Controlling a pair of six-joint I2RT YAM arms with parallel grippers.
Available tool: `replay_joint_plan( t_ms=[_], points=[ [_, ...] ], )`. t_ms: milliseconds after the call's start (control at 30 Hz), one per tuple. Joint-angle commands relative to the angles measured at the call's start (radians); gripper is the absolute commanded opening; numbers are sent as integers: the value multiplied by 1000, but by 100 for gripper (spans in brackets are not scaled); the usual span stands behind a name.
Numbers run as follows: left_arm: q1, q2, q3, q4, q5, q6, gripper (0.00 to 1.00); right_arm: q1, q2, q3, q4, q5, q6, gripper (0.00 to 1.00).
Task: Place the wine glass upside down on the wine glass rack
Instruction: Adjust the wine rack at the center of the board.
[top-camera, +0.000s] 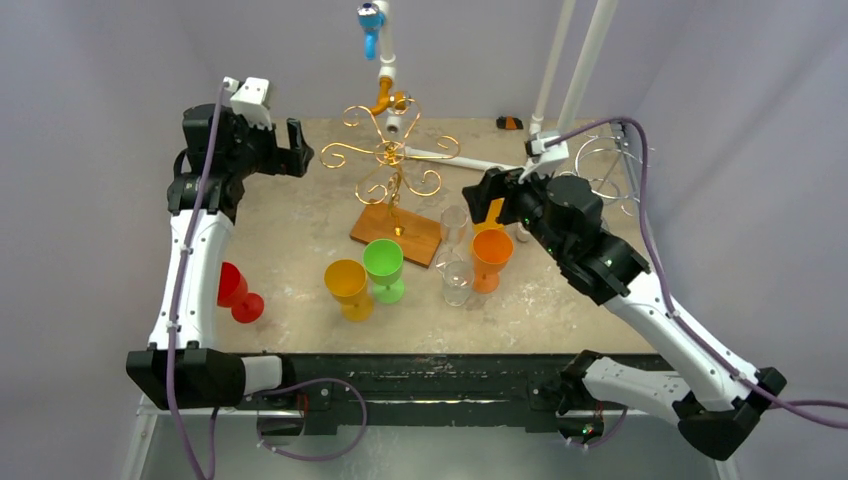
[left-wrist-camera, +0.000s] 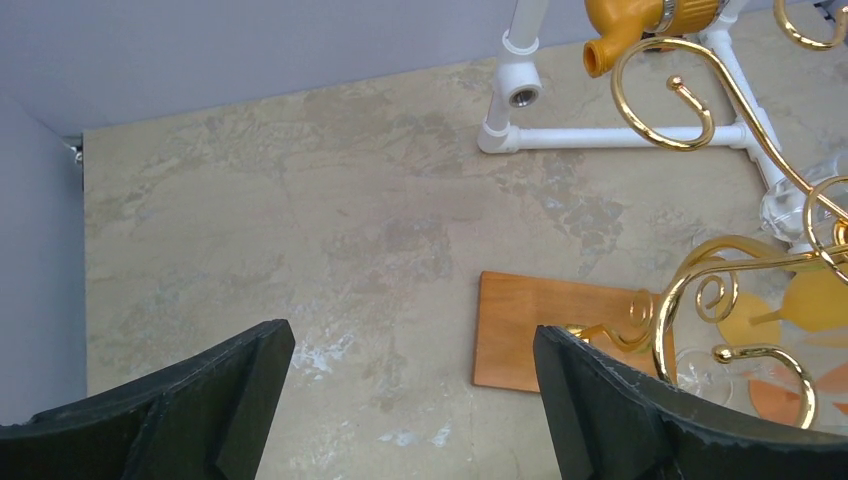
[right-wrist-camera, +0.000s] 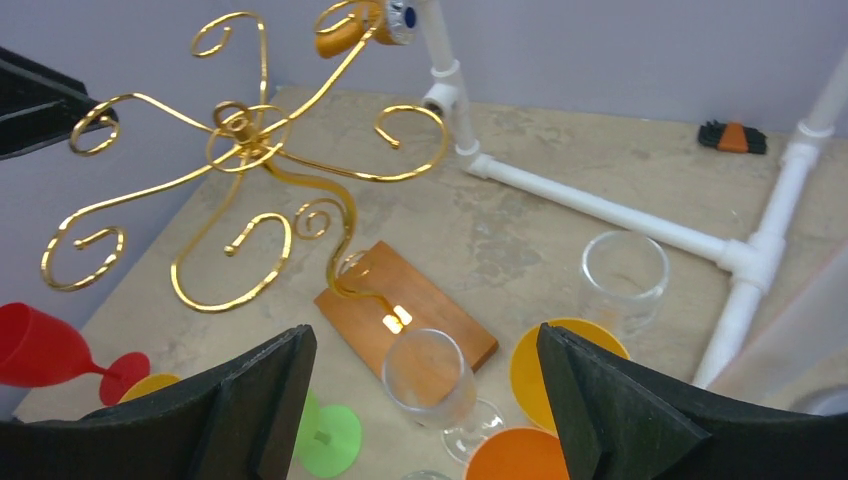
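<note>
The gold scrolled wine glass rack (top-camera: 392, 155) stands on a wooden base (top-camera: 397, 233) mid-table, with no glass on its hooks. A clear wine glass (top-camera: 457, 280) stands upright in front of the base, next to an orange glass (top-camera: 491, 255). My right gripper (top-camera: 492, 185) is open and empty, above and behind these glasses. In the right wrist view the clear glass (right-wrist-camera: 425, 375) shows between the open fingers of the gripper (right-wrist-camera: 425, 338), well below them. My left gripper (top-camera: 293, 148) is open and empty, left of the rack. In its wrist view (left-wrist-camera: 412, 340) it is over bare table beside the base (left-wrist-camera: 540, 325).
A green glass (top-camera: 384, 265), a yellow glass (top-camera: 348, 285) and a red glass (top-camera: 233, 292) stand on the front left. A second clear glass (right-wrist-camera: 624, 270) and a yellow one (right-wrist-camera: 545, 365) stand behind the orange one. A white pipe frame (top-camera: 470, 160) runs along the back.
</note>
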Motion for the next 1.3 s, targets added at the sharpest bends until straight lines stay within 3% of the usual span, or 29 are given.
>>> replay_joint_plan(
  t_ms=[0,167,267,467,600,1100,1267],
  points=[
    [8,-13,106,-183,-41,-28,100,71,85,128,2,62,-29,90],
    [8,-13,230,-250,-12,-11,100,107,169,209,30,44,-36,88],
    [8,-10,273,-278,101,32,100,122,219,241,38,24,-37,86],
    [6,27,268,-315,309,87,100,144,279,275,44,18,-41,81],
    [5,49,226,-279,332,82,97,148,290,274,53,21,-42,80],
    [0,99,163,-126,417,-52,49,148,315,262,73,28,-44,72],
    [0,89,125,-106,459,-87,25,148,332,252,84,20,-44,68]
  ],
)
